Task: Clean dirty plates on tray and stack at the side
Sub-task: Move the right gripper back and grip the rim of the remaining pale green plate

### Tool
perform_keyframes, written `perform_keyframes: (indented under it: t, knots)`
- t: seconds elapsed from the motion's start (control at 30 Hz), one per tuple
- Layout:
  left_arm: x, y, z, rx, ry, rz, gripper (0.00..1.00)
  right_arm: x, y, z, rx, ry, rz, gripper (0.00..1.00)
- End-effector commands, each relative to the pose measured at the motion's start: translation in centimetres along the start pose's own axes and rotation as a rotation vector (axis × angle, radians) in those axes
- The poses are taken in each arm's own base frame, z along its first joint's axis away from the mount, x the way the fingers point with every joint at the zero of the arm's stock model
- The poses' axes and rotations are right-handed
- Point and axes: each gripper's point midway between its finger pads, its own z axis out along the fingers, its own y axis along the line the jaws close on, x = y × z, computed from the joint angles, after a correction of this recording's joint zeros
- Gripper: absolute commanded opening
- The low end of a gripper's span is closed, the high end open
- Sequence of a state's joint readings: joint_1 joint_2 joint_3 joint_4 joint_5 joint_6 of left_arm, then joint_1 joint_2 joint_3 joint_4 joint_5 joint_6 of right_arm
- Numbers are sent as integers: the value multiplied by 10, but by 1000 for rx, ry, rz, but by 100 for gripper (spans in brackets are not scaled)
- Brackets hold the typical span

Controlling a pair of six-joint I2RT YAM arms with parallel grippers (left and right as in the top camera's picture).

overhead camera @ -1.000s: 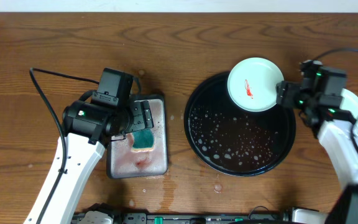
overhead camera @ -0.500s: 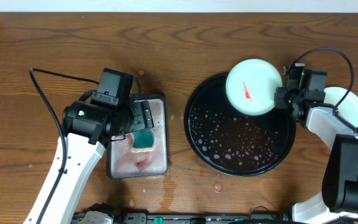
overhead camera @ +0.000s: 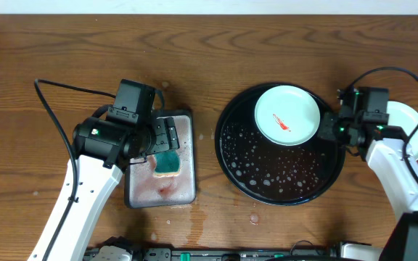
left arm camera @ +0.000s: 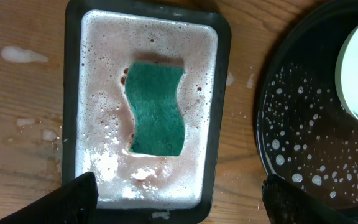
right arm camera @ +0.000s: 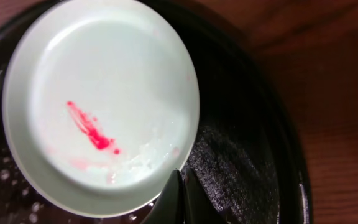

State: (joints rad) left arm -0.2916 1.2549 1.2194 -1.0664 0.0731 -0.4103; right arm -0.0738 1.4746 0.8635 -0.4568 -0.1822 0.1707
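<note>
A pale mint-white plate (overhead camera: 287, 114) (right arm camera: 104, 99) with a red sauce smear sits over the far part of the round black tray (overhead camera: 281, 177) (right arm camera: 253, 155). My right gripper (overhead camera: 334, 125) (right arm camera: 182, 190) reaches in from the right and is shut just beside this plate's near-right rim, both fingers outside it. My left gripper (overhead camera: 162, 139) (left arm camera: 182, 202) hangs open above a green sponge (left arm camera: 157, 109) (overhead camera: 167, 163), holding nothing. A second white plate (overhead camera: 414, 127) lies on the wood right of the tray, partly hidden by my right arm.
The sponge lies in pinkish foamy water in a small rectangular grey metal tray (left arm camera: 73, 93) (overhead camera: 186, 190) left of the black tray. Soap droplets speckle the black tray's floor (left arm camera: 303, 155). Wet spots mark the wood near both trays.
My right gripper shut just beside the plate's rim. The plate went from the tray's far rim down and left into the tray. The left arm stayed still.
</note>
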Motion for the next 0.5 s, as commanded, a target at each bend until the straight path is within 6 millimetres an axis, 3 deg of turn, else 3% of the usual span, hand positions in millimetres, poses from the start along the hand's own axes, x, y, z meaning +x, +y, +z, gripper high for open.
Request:
perform_keyframes:
  t: [0.0,0.03,0.1,0.2,0.33,0.4,0.47]
  knots:
    - [-5,-1,-5,5,-17,7,85,0,-13,19,75,-12,-52,12]
    - [-5,-1,-5,5,-17,7,85,-5,-11,25,64,-28,-133,24]
    - [-5,-1,-5,5,-17,7,85,-12,-7,37,37,-51,-235,35]
    - [-5,-1,-5,5,-17,7,85,-20,5,56,-48,-87,-286,36]
    - [-5,-1,-5,5,-17,7,85,-7,28,73,-214,-51,-285,40]
    - [-5,-1,-5,5,-17,7,85,-1,20,82,-181,-22,-233,30]
    - [-5,-1,-5,5,-17,7,85,2,6,89,-103,-4,-160,26]
